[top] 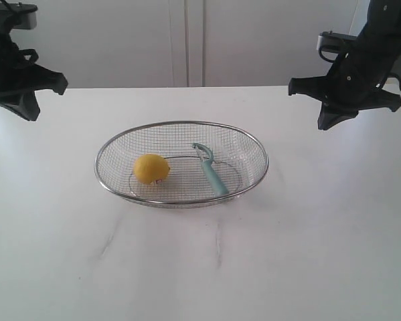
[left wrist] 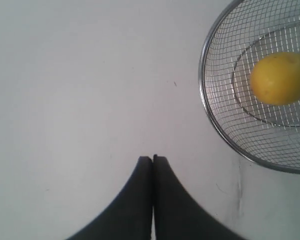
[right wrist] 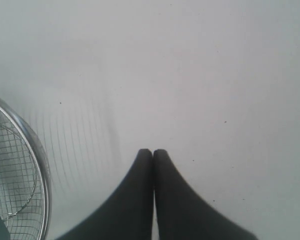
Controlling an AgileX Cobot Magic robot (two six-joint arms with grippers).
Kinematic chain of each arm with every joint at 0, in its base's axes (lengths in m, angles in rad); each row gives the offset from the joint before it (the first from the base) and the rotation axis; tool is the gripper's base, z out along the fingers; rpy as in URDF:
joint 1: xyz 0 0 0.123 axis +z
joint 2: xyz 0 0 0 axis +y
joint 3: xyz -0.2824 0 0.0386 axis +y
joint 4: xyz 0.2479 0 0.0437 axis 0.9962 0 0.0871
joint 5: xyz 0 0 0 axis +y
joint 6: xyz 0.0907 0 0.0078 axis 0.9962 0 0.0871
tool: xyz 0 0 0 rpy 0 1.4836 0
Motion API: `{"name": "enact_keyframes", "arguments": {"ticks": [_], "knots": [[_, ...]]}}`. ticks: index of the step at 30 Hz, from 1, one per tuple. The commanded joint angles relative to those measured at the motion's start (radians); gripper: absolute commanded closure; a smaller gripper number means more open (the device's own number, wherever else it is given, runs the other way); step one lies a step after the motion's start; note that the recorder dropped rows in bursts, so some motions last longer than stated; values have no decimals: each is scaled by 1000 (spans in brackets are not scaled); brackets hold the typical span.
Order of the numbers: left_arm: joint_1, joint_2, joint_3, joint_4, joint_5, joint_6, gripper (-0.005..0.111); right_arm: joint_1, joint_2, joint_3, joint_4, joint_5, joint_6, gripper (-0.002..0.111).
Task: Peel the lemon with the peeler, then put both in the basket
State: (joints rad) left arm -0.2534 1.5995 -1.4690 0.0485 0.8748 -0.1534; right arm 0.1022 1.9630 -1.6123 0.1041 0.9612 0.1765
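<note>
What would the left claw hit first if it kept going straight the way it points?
Most likely the bare white table. The shut left gripper aims at plain tabletop, with the basket and its lemon off to one side of that line. Depth is hard to judge.

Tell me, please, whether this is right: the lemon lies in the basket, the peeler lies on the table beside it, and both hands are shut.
Not quite: the exterior view shows the peeler inside the basket too, apart from the lemon. The left hand and right hand are indeed shut.
</note>
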Motion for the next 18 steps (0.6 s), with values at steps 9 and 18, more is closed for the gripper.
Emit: {"name": "enact_keyframes", "arguments": {"ticks": [9,18], "knots": [[1,-328,283,-58,-107,-3,107,-4,-11,-4,-6,-6,4,108],[1,-603,457,-93,-139,-3,107,-4,-11,-4,-6,-6,4,108]]}}
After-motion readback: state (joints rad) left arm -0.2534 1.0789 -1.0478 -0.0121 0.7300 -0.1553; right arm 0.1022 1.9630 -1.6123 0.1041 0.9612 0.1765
